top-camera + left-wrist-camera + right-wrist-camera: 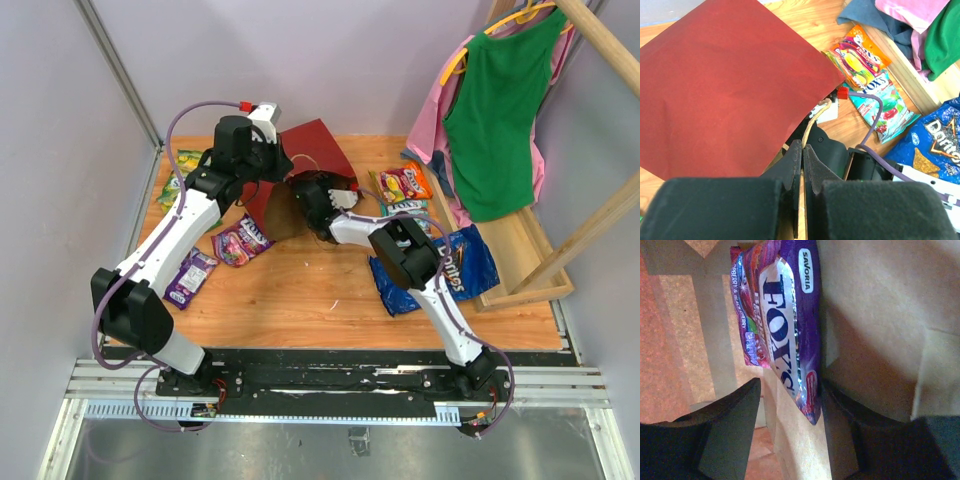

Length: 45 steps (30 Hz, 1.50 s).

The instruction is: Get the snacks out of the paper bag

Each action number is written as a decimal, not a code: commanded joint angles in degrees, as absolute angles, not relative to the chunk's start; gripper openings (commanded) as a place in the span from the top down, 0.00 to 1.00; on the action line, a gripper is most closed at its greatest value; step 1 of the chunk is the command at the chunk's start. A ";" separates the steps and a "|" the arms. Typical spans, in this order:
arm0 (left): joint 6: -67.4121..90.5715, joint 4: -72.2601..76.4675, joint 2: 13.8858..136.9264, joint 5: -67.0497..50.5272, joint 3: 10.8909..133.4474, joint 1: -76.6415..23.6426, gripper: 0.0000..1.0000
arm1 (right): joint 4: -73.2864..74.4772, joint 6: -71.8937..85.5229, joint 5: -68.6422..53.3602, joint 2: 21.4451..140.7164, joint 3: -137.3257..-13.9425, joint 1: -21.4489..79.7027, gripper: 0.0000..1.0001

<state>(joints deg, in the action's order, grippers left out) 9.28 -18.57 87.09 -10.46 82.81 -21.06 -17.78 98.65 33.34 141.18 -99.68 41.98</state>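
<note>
The red paper bag (pixel 318 142) lies on its side at the back of the table, its mouth toward my right arm. My left gripper (pixel 266 160) is shut on the bag's beige handle (pixel 816 116) at the rim, its jaws pressed together (pixel 803 148). My right gripper (pixel 303 198) reaches into the bag's mouth. In the right wrist view it is open (pixel 790 386) inside the brown kraft interior, with the lower end of a purple Fox's packet (pixel 790 325) between its fingers (pixel 732 422). Other snacks lie outside the bag.
Two purple packets (pixel 240 240) (pixel 190 276) and a green-yellow one (pixel 185 165) lie left of the bag. An orange-red packet (pixel 405 182), a teal-white packet (pixel 410 208) and the blue chip bag (pixel 462 265) lie to the right. A wooden rack (pixel 520 255) with a green garment (pixel 495 110) stands far right.
</note>
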 commanded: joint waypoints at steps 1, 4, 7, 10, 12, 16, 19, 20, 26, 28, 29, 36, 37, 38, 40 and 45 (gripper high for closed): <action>8.72 -18.50 86.83 -11.54 84.42 -20.72 0.96 | -16.07 93.24 33.40 145.74 -102.13 40.73 0.50; 8.54 -19.04 87.63 -11.69 85.47 -20.69 0.96 | -18.11 90.47 33.09 146.37 -103.14 40.60 0.63; 8.53 -19.25 87.91 -11.82 86.04 -20.72 0.96 | -21.25 87.67 31.91 146.15 -102.74 40.21 0.85; 8.53 -19.23 88.02 -11.63 86.13 -20.77 0.96 | -24.34 85.62 30.56 144.98 -101.24 39.83 0.99; 8.45 -19.24 88.19 -11.47 86.11 -20.78 0.96 | -26.61 83.78 30.01 143.16 -99.13 39.68 0.99; 8.27 -19.34 88.68 -10.93 86.43 -20.72 0.96 | -32.00 81.39 28.92 138.06 -92.10 39.92 0.99; 8.27 -19.37 89.20 -10.76 87.01 -20.78 0.96 | -35.92 81.07 27.51 133.64 -86.00 40.08 0.99; 8.26 -19.40 89.34 -10.73 87.28 -20.70 0.96 | -37.36 80.82 26.85 132.04 -83.52 40.18 0.99; 8.20 -18.84 90.23 -10.23 87.17 -20.68 0.96 | -44.41 76.75 26.10 118.39 -64.78 41.55 0.99; 8.01 -18.48 90.31 -9.68 86.56 -20.74 0.96 | -43.87 72.65 26.12 112.09 -59.51 42.78 0.99; 8.00 -18.41 90.37 -9.30 86.34 -20.70 0.96 | -43.83 70.88 26.37 109.42 -56.78 43.59 0.99; 8.35 -16.92 89.22 -9.29 84.99 -20.72 0.97 | -45.23 47.98 37.39 97.69 -44.26 54.84 0.99; 8.31 -16.80 89.02 -9.19 84.85 -20.72 0.97 | -46.10 44.26 39.82 96.59 -43.01 56.68 0.99; 8.16 -16.72 88.97 -9.18 84.75 -20.73 0.97 | -48.08 40.95 40.34 95.56 -41.28 58.31 0.99; 7.73 -16.82 88.85 -8.91 84.56 -20.77 0.96 | -51.58 36.57 39.48 93.37 -37.42 61.09 0.99; 6.75 -17.31 89.12 -7.90 84.81 -20.70 0.96 | -43.40 36.43 33.52 88.47 -32.16 64.31 0.99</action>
<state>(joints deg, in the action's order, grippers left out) 8.29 -18.55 90.06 -8.93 85.34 -21.06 -46.04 42.46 34.00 92.36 -34.63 63.13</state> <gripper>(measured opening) 0.037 0.050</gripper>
